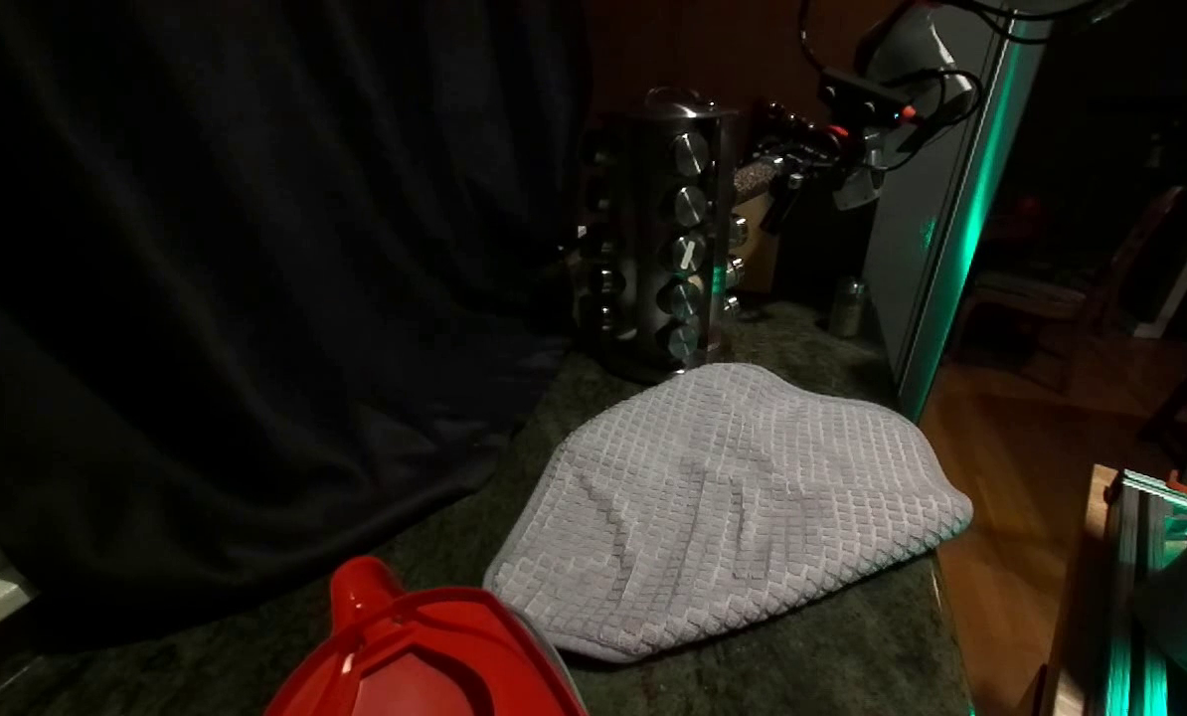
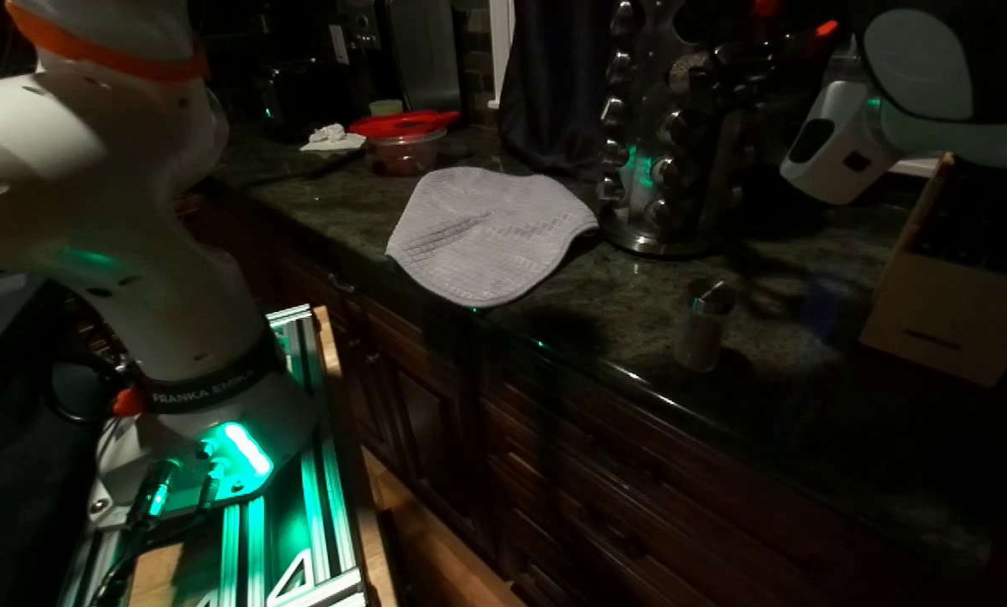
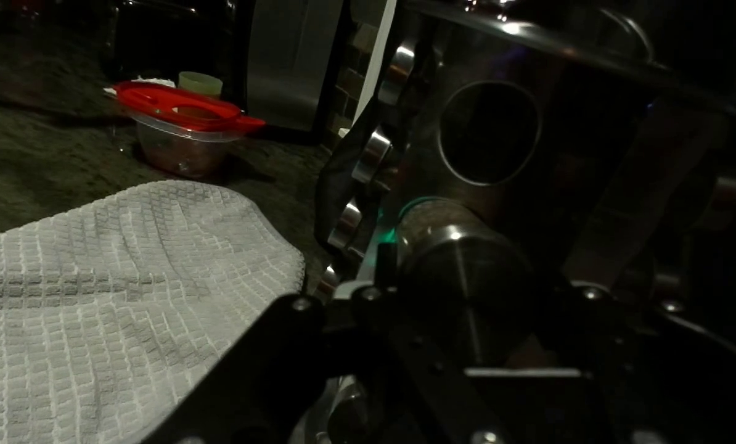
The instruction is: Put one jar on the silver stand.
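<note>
"How does the jar (image 1: 755, 179) look?"
"Clear, brownish grains inside, shiny metal lid. It slants high on the stand (image 1: 643, 184), one end at a hole; how deep, I can't tell."
"And the gripper (image 3: 478, 287)?"
"Drawn in to the jar's width, gripping the lid end."
"The stand?"
"Tall, silver, with tiers of metal-capped jars (image 1: 690, 207)."
"What's underneath?"
"A mottled dark counter (image 2: 621, 295), with a grey cloth (image 1: 733, 497) just beside the stand and a second jar (image 2: 699, 337) upright, apart from it."
"The room?"
"Dim; a black curtain (image 1: 255, 249) hangs beside the stand."
</note>
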Controlling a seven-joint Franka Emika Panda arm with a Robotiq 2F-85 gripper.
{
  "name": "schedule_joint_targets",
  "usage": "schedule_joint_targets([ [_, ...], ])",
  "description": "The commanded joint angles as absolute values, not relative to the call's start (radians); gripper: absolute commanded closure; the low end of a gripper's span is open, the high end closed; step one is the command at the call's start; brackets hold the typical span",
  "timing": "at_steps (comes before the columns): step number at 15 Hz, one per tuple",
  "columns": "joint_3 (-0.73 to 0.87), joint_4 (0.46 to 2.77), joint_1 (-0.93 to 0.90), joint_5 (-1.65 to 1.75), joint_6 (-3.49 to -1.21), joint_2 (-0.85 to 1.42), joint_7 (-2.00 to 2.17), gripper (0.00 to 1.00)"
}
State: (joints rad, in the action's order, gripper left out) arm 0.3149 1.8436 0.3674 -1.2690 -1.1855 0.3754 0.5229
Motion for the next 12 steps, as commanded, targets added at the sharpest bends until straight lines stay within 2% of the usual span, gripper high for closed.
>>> schedule_joint_targets([
  [1, 0.314, 1.856, 0.361, -1.299, -1.177, 0.373, 0.542, 0.76],
  [12, 0.31, 1.914, 0.347, -1.341, -1.223, 0.369, 0.538, 0.76],
])
